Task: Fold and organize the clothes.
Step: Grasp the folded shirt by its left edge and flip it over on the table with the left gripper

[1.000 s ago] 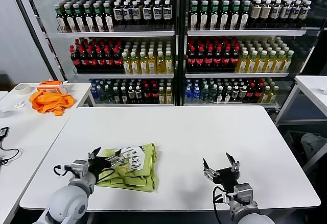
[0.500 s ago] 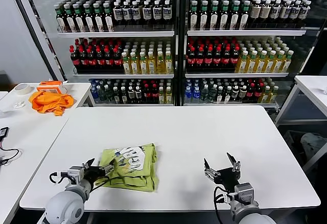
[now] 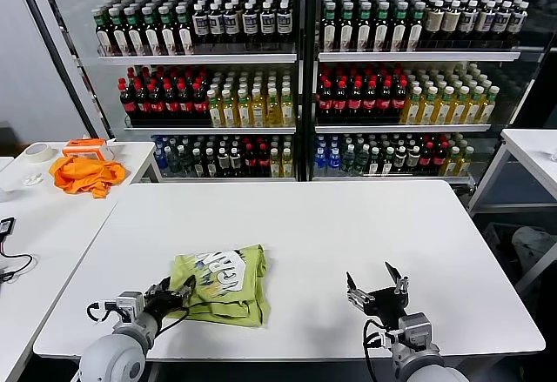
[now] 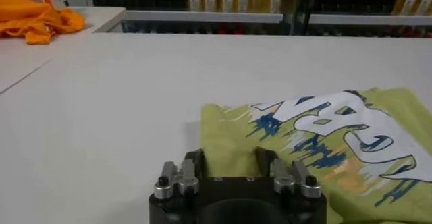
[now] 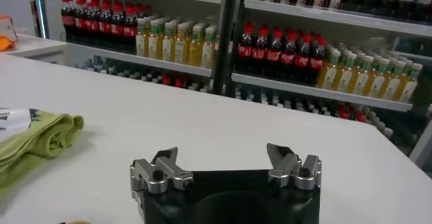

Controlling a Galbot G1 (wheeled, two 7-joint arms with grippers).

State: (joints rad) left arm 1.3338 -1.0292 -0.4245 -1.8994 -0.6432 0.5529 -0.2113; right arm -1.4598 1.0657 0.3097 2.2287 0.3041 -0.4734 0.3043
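Left claw [image 3: 171, 298] sits low at the near-left corner of the folded green T-shirt [image 3: 224, 283] on the white surface [image 3: 348, 225]; I can't tell its grip. I'd pinch only that corner. Right claw [image 3: 376, 284] waits spread, well apart.

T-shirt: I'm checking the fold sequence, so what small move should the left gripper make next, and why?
Probably close on the near-left corner of the T-shirt: the left gripper sits at that edge with its fingers straddling the cloth, not yet clamped. The right gripper waits open, apart.
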